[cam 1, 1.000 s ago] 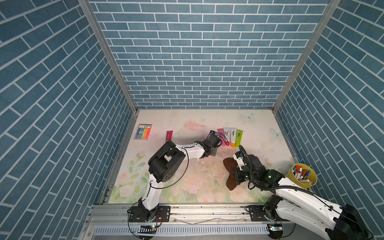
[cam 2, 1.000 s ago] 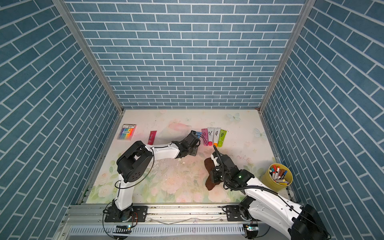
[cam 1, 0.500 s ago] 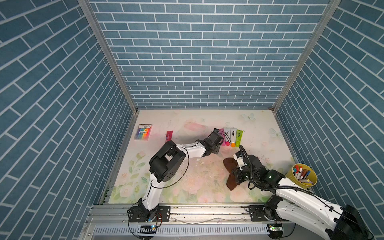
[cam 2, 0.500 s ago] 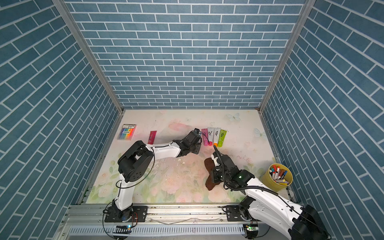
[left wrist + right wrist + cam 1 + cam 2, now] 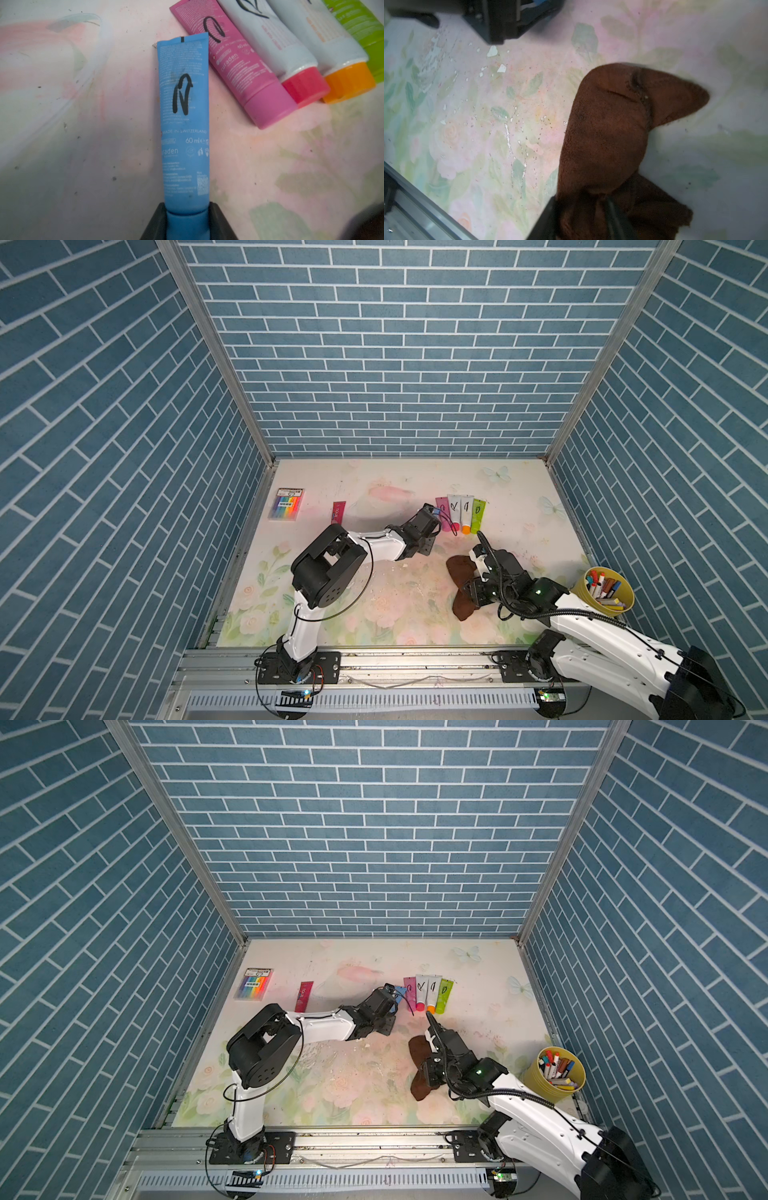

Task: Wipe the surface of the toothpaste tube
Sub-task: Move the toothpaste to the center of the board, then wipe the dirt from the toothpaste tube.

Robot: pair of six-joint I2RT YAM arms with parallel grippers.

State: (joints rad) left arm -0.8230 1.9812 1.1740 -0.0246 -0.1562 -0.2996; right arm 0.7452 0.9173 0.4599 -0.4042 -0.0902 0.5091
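Your left pincer [image 5: 187,209] pinches the blue toothpaste tube [image 5: 184,124] at its cap end. The tube reaches straight out ahead of the pincer over the table [image 5: 62,135], with a black scribble on its face. The pink tube [image 5: 239,68] lies just beside its far, crimped end. Your right pincer [image 5: 579,209] straddles the brown cloth [image 5: 608,124], and you cannot tell whether it is gripping or spread loose.

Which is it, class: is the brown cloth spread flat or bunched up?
Bunched up: the brown cloth is folded over itself into a humped, creased strip, not laid flat.
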